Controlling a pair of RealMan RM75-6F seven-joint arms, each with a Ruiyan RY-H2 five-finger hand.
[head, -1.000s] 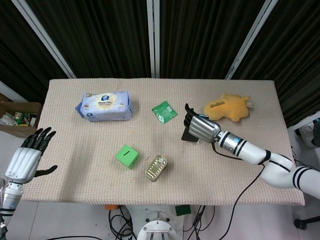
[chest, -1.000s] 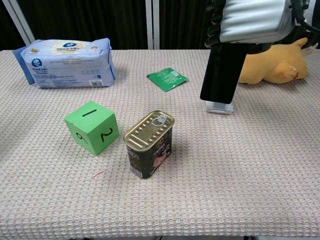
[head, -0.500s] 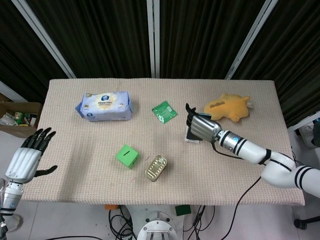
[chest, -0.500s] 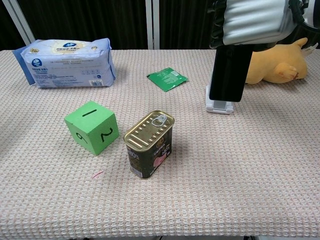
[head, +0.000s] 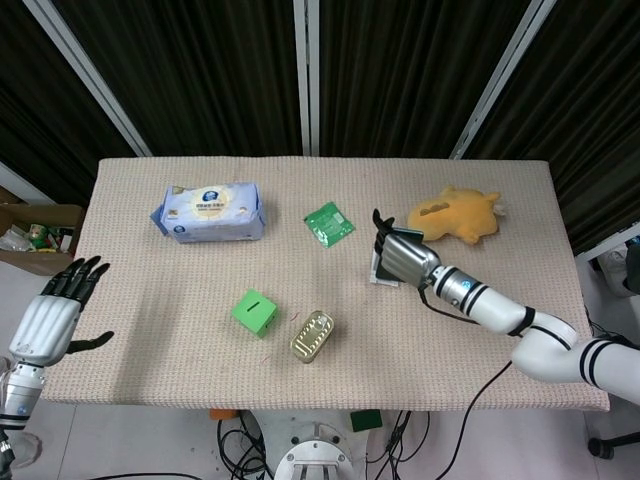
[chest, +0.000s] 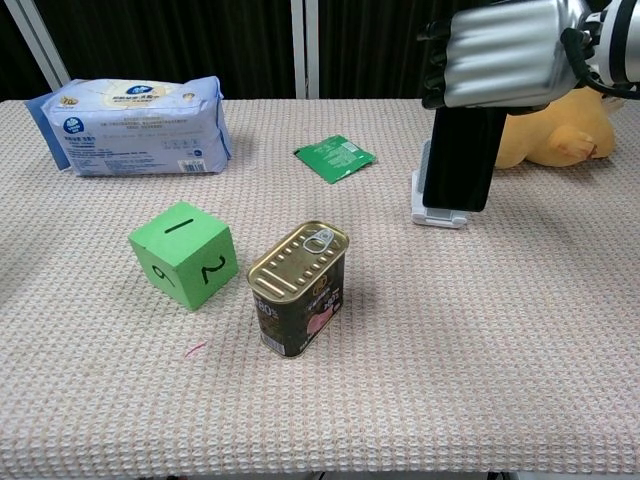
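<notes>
As your right hand (chest: 505, 55) lowers, fingers gripping the phone (chest: 459, 158), it now meets the stand (chest: 437, 214); left hand (head: 50, 318) stays spread, empty.

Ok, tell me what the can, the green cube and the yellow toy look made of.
Can: metal, going by its shiny gold lid with a pull tab; printed label on the side.
Green cube: matte, probably foam or painted wood; flat, dull faces with black marks.
Yellow toy: soft plush fabric, fuzzy and rounded.
</notes>
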